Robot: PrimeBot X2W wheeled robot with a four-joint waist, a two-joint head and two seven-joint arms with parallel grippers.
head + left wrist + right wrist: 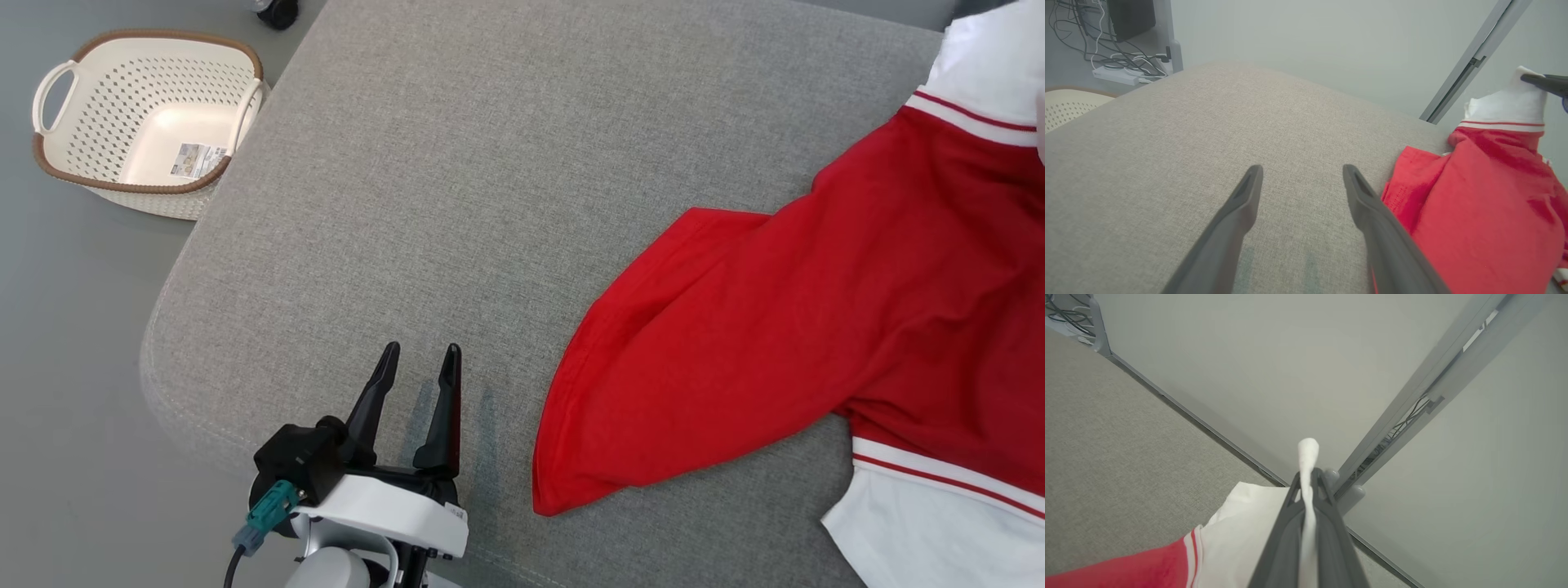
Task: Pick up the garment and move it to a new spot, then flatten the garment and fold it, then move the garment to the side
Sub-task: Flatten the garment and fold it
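**Right claw clamps the white cloth; left claw hangs open over the cushion**

The head view takes in the grey cushion (490, 163) from above. One red-and-white garment (816, 327) is spread over its right half, from the far right corner down to the near edge. One cream perforated basket (106, 106) with two handles stands on the floor just beside the cushion's left edge, near the far corner.

The left wrist view adds the room beyond the far edge: a tangle of cables (1118, 61) on the floor and a slanting grey metal post (1470, 65). It also catches the garment (1486, 196) rising in a white peak to the right gripper (1543, 81).

The right wrist view gives the grip itself. The right gripper (1308, 477) is clenched on a fold of the garment's (1237, 531) white cloth, with a tuft poking out past the fingertips and the cloth lifted off the cushion there.

There are two grippers, each with two dark fingers. The left gripper (422, 351) sits low above the cushion's near edge, left of the red hem and apart from it. Its fingers point toward the far edge and are spread wide with nothing between them (1302, 169), and their shadow falls on the fabric beneath.
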